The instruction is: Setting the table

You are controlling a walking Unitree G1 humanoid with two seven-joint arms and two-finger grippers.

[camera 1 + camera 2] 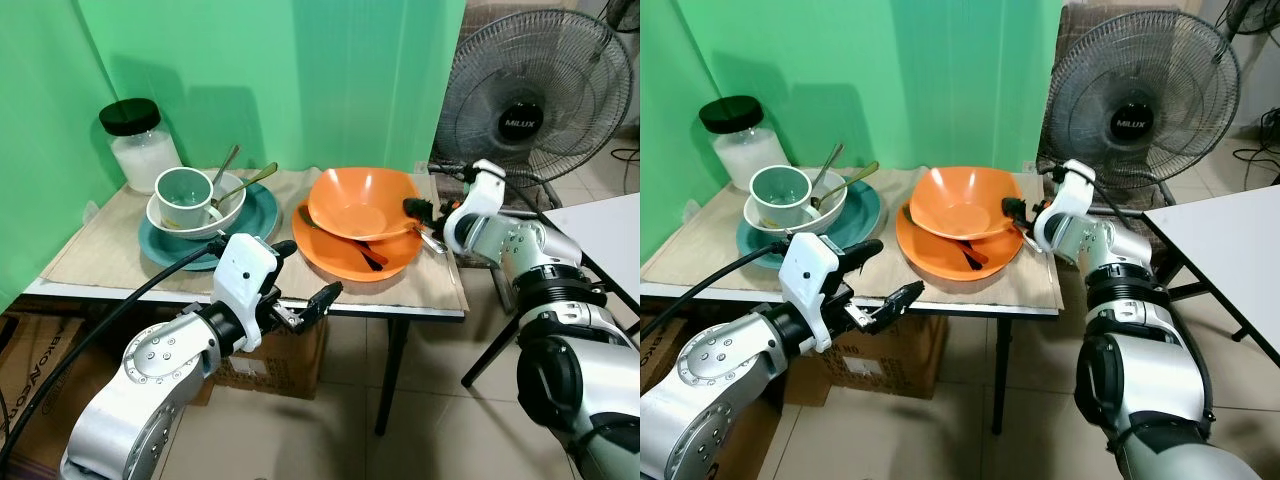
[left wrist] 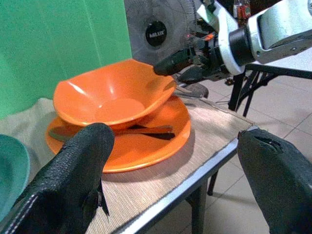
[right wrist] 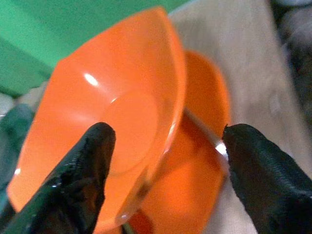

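Left eye view: fan (image 1: pixel 527 100) behind orange bowl (image 1: pixel 362 203)

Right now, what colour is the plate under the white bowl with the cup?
Teal, a dark blue-green. The plate shows best in the left eye view.

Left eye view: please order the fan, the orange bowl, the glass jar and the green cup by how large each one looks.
1. Fan, though it stands farther back.
2. Orange bowl.
3. Glass jar.
4. Green cup.

Bright, even light; rt wrist view blurred, soft shadows.
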